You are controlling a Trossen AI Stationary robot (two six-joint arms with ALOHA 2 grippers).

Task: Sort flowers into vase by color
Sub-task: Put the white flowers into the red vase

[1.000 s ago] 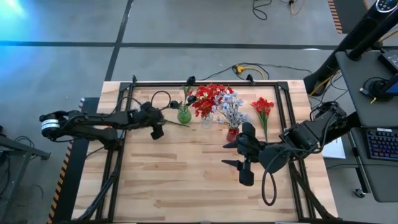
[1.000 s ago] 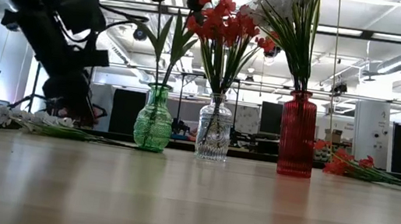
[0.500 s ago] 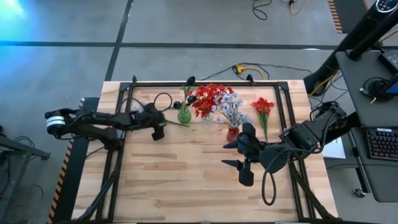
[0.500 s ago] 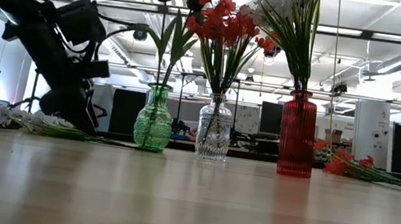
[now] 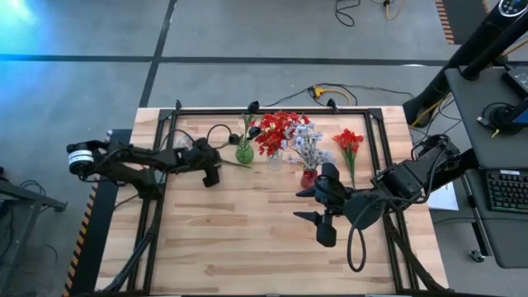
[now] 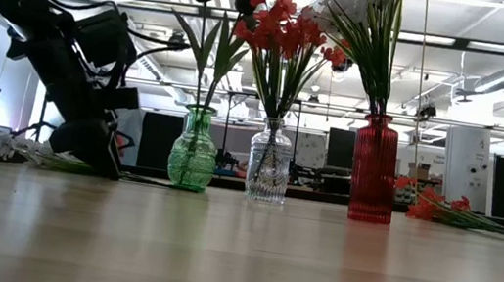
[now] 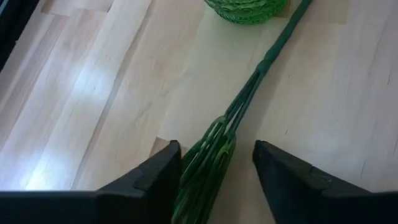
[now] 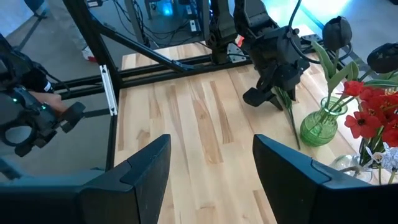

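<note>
A pale blue-white spray lies on the table left of the green vase [image 5: 244, 152]. Its blossoms [image 6: 19, 145] point toward the left edge and its green stems [image 7: 249, 81] run to the vase's foot. My left gripper [image 7: 216, 168] is down at the table, open, one finger on each side of the stem bundle. The green vase holds dark buds, the clear vase [image 5: 275, 159] red blossoms, and the red vase [image 5: 308, 176] pale blossoms. A red spray [image 5: 349, 148] lies at the far right. My right gripper [image 8: 211, 168] hangs open high over the table's middle. My left gripper comes slanting down from the table's left side, with its fingers across the stem bundle [image 7: 208, 158]. One finger [image 7: 163, 171] stands right at the bundle's edge; whether it touches, I cannot tell. The other finger stands clear of it. The spray lies flat on the table.
The three vases stand in a row near the far edge, the green one close to my left gripper [image 5: 210, 173]. A black frame rail [image 5: 272, 111] runs round the table. Bare wood [image 5: 247, 239] lies toward the near edge.
My left gripper has sunk to the table at the lying pale spray's stems, moving a little toward the green vase. The spray has stayed where it was.
</note>
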